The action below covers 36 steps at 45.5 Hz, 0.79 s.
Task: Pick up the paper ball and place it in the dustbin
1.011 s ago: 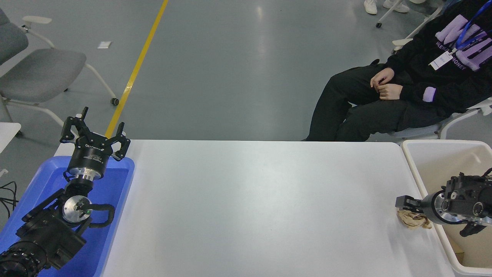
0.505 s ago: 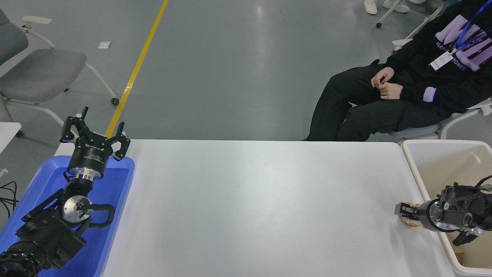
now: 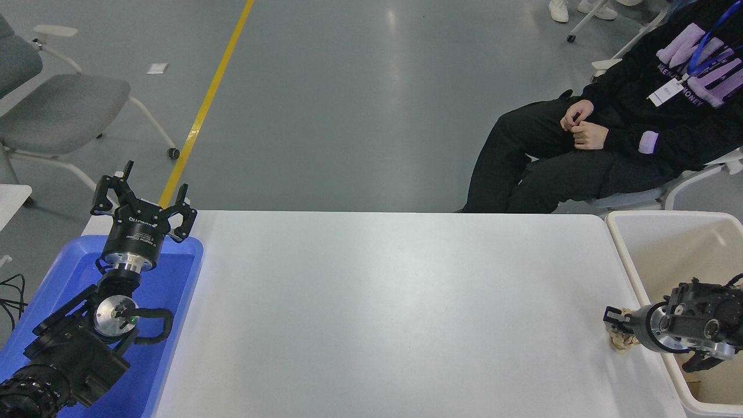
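Note:
The tan crumpled paper ball (image 3: 621, 342) sits near the table's right edge, mostly hidden by my right gripper (image 3: 617, 326), whose fingers are closed around it. Only a small wrinkled part of the ball shows below and between the fingers. The right arm reaches in over the cream-white dustbin (image 3: 679, 249), which stands just right of the ball against the table's edge. My left gripper (image 3: 142, 200) stays parked at the lower left, open and pointing level over the blue tray.
A blue tray (image 3: 174, 278) lies under the left arm at the table's left end. A person in black (image 3: 580, 151) sits beyond the far right corner, hands in lap. A grey chair (image 3: 58, 110) stands on the floor at the upper left.
My right gripper came down onto the paper ball and closed on it, then shifted slightly right toward the dustbin. Less of the ball shows now. The left arm has not moved.

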Each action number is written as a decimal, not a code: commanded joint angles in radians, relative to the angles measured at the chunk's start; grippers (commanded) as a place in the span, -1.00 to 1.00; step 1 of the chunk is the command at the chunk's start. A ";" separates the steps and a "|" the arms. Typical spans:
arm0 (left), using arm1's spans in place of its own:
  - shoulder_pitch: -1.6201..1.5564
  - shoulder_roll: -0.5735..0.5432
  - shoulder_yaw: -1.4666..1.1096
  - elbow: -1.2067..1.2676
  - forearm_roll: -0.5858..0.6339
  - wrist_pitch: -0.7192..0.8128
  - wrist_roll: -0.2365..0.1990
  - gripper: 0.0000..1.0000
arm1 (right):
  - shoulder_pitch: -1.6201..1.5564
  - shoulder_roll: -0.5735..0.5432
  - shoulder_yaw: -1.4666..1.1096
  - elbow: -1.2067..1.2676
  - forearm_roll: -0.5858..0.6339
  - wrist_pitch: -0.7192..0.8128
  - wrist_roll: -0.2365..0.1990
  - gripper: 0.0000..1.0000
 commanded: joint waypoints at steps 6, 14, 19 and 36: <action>0.000 0.000 0.002 -0.001 0.001 -0.002 0.000 0.96 | 0.509 -0.147 -0.356 0.380 0.022 0.006 0.008 -1.00; 0.000 0.000 0.002 -0.001 0.001 -0.002 0.000 0.96 | 0.837 -0.186 -0.540 0.512 0.022 0.142 0.010 -1.00; 0.000 0.000 0.002 -0.001 0.001 -0.002 0.000 0.96 | 1.029 -0.187 -0.596 0.518 0.022 0.386 0.010 -1.00; 0.000 0.002 0.002 0.000 0.001 0.000 0.000 0.96 | 1.408 -0.180 -0.608 0.520 0.024 0.719 0.010 -1.00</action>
